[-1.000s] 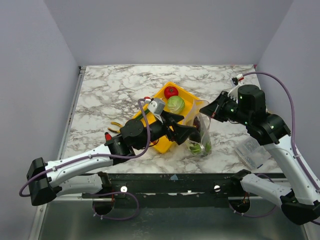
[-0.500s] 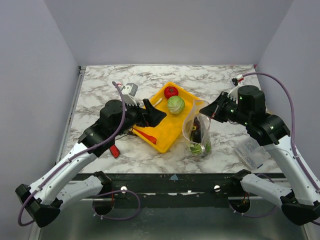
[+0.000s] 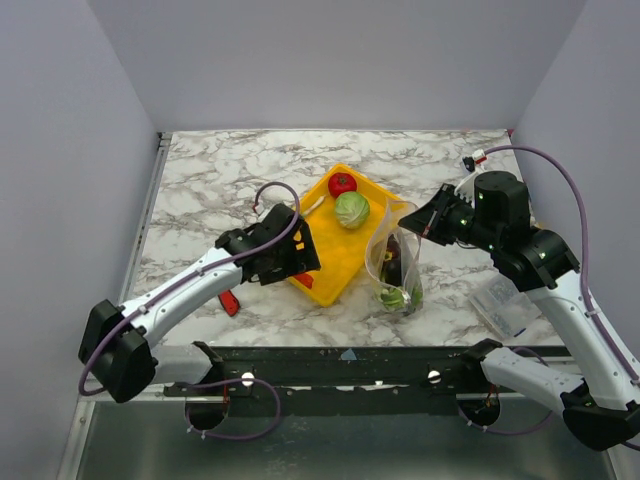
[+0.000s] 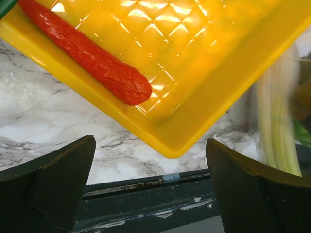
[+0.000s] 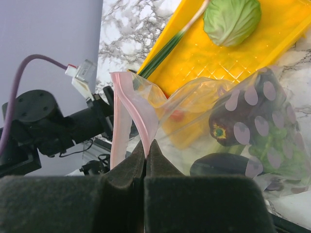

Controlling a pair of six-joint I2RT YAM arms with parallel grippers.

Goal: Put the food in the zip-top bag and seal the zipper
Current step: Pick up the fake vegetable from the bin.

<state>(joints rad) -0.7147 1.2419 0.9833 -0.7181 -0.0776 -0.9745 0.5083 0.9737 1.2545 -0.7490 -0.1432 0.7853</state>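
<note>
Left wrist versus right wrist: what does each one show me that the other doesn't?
Left wrist only: the red chili seen clearly, and the open left fingers. Right wrist only: the shut right fingers pinching the zipper, the cabbage, and eggplants inside the zip-top bag. Both: the yellow tray.

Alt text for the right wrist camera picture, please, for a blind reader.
The right claw is shut on the pink zipper of a clear bag that holds dark eggplants. Behind it, a yellow tray carries a green cabbage and a thin green onion.
</note>
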